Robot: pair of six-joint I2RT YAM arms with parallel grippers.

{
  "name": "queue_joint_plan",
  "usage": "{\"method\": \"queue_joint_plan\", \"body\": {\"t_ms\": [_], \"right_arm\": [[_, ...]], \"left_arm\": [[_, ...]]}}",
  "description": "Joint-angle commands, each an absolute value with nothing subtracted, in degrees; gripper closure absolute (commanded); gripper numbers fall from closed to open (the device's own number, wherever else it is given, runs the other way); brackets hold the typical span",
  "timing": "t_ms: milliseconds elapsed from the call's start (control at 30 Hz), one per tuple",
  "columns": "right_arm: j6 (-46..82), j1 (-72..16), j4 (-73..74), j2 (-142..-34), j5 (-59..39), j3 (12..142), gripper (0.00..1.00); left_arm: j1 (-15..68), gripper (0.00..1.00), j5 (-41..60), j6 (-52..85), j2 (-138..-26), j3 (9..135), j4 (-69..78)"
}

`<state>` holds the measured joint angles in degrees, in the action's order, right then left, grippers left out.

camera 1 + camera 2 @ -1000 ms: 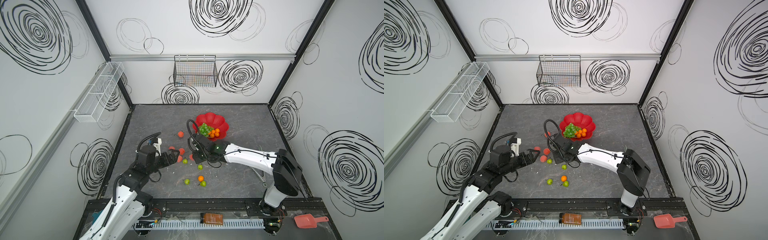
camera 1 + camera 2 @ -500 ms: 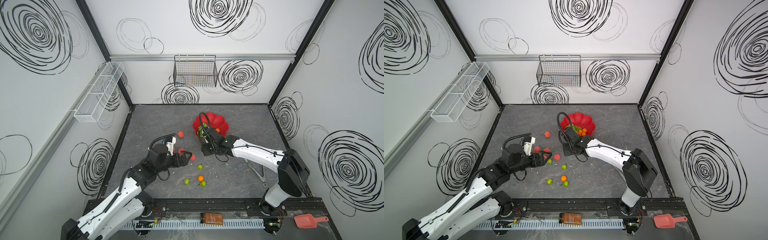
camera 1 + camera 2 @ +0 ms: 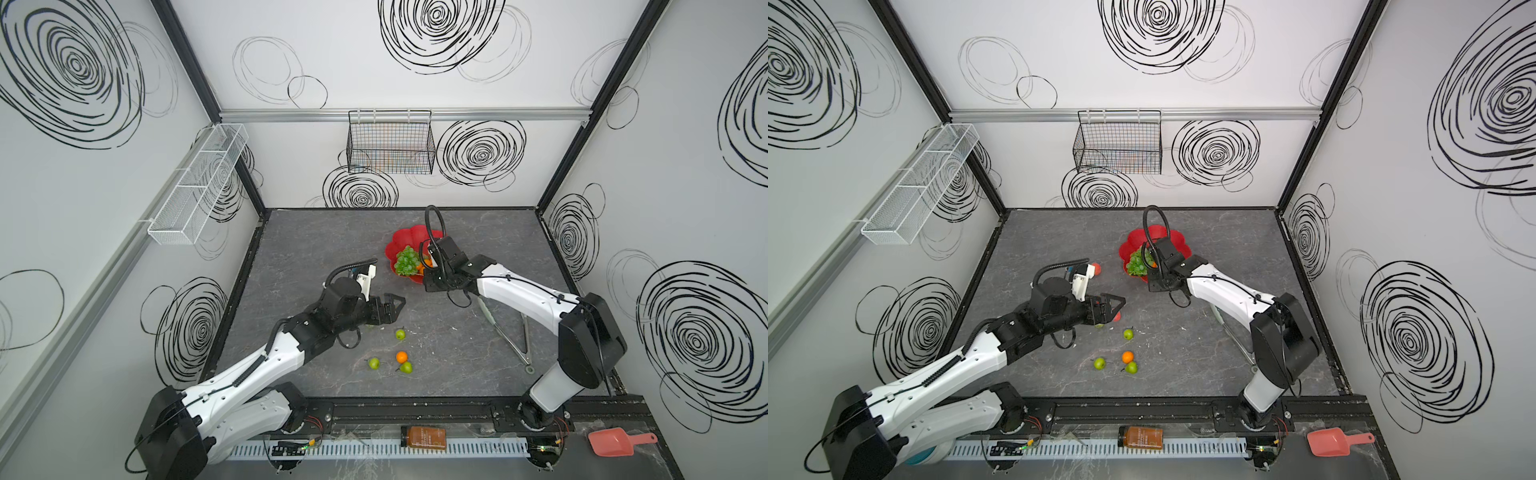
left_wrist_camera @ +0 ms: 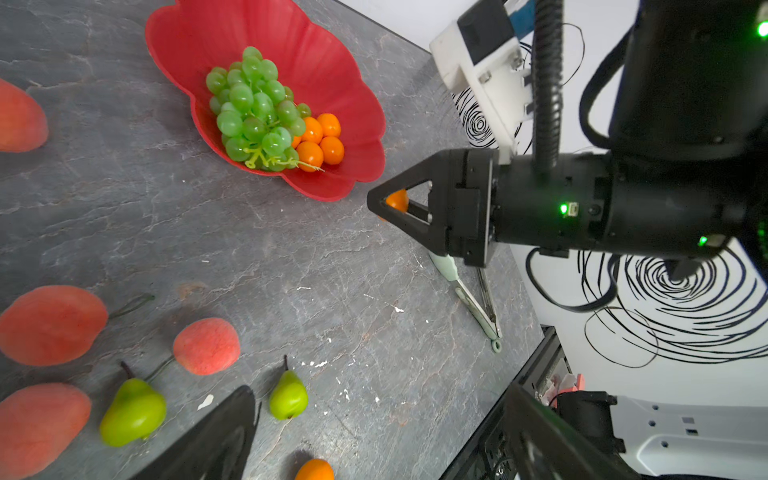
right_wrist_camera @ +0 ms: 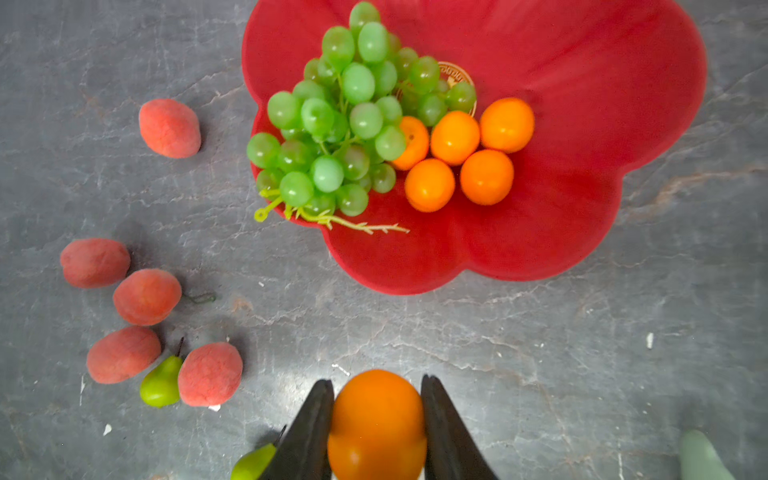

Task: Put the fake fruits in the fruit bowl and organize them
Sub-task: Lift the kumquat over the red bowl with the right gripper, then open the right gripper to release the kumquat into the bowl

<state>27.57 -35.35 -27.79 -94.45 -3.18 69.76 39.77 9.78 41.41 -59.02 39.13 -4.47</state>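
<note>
Five oranges (image 5: 455, 137) and grapes (image 5: 345, 120) in bowl (image 5: 561, 187), right gripper (image 5: 377, 382) clamped on sixth orange (image 5: 376, 424) just short of bowl rim, left gripper (image 3: 399, 308) jaws spread wide, empty, above peaches (image 5: 145, 297) on table (image 5: 415, 332)

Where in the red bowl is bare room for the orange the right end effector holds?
Bare: bowl petals beyond the five oranges, away from the grapes, and the petal nearest the held orange. Crowded: the grape side, filled to the rim.
</note>
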Motion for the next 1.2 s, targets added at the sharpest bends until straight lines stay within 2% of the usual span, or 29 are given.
{"method": "queue_joint_plan", "body": {"t_ms": [0, 300, 733, 1167], "right_arm": [[25.6, -33.9, -29.9, -96.8, -1.2, 73.2, 0.68], [22.8, -30.1, -31.1, -103.7, -1.2, 79.0, 0.68], [21.2, -29.2, -32.8, -111.9, -0.8, 84.5, 0.66], [20.7, -29.0, -33.5, -115.2, -0.6, 86.7, 0.59]], "left_arm": [[40.3, 0.04, 8.8, 41.1, -60.7, 41.4, 0.3], [40.3, 0.04, 8.9, 41.7, -61.4, 40.6, 1.1], [39.7, 0.04, 10.9, 43.1, -60.2, 37.5, 3.4], [38.1, 0.04, 10.5, 43.4, -55.6, 33.5, 1.2]]}}
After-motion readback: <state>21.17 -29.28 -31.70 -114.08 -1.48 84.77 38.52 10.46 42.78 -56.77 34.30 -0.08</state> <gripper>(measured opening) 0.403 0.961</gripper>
